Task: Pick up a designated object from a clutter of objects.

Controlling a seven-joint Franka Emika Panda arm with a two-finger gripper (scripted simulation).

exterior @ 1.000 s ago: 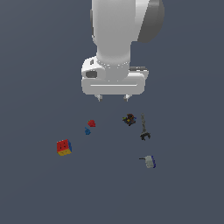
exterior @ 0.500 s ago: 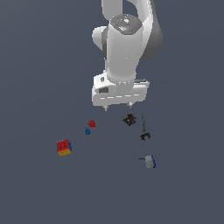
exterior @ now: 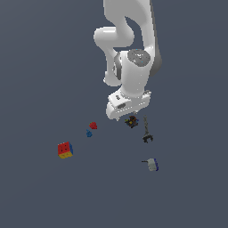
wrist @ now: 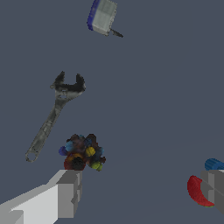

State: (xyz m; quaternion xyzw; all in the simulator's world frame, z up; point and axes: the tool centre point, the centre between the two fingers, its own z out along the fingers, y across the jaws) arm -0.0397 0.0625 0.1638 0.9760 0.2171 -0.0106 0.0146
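The designated object, a tiny dark lumpy item [exterior: 131, 121] with orange and yellow specks, lies just below the arm's hand in the exterior view. In the wrist view it [wrist: 82, 153] sits right beside one grey fingertip [wrist: 68, 192], not between the two fingers. My gripper [wrist: 140, 192] is open wide and holds nothing. Its other finger [wrist: 215, 188] is next to the red lump [wrist: 197, 191] and the blue lump [wrist: 214, 165]. In the exterior view the gripper [exterior: 125, 116] is mostly hidden by the white hand, low over the floor.
The dark slender wrench-like tool [exterior: 146, 132] lies at the exterior view's right of the speckled item; it also shows in the wrist view [wrist: 54, 114]. A white-blue item [exterior: 152, 164] lies further on. The red lump [exterior: 93, 125], blue lump [exterior: 89, 133] and colour cube [exterior: 65, 150] lie at the left.
The arm has come down and moved toward the speckled item, and the hand has turned. The objects on the floor have not moved.
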